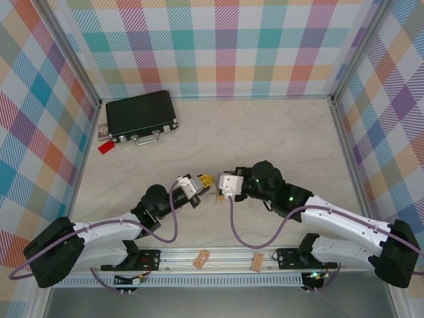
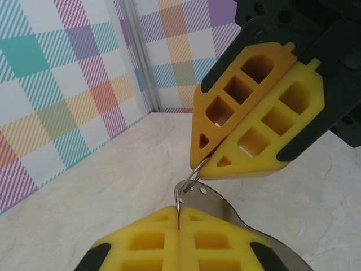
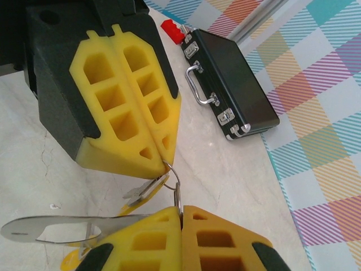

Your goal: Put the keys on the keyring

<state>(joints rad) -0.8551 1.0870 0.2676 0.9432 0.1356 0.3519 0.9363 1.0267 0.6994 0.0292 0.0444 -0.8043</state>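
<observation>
The right end effector was clamped shut on a thin wire ring. The flat grey keyring, open-centred, jutted out beside it with yellow-headed keys. The left end effector, also shut, pinched the same ring opposite.

**Matt yellow pads, bright steel, veined counter**

The left gripper and right gripper have fingers of matt yellow moulded plastic or rubber with hollow cells, backed by matt black plastic. Between their tips, a thin wire ring gleams as polished metal. Beside the right gripper's tips, the keyring is flat grey metal with a soft satin sheen. The keys pair silvery metal with smooth yellow plastic. Beyond the grippers, the case is semi-gloss black with a shiny chromed handle. The counter looks smooth, pale and stone-veined. In front of the grippers, the clips are bare tan wood.
</observation>
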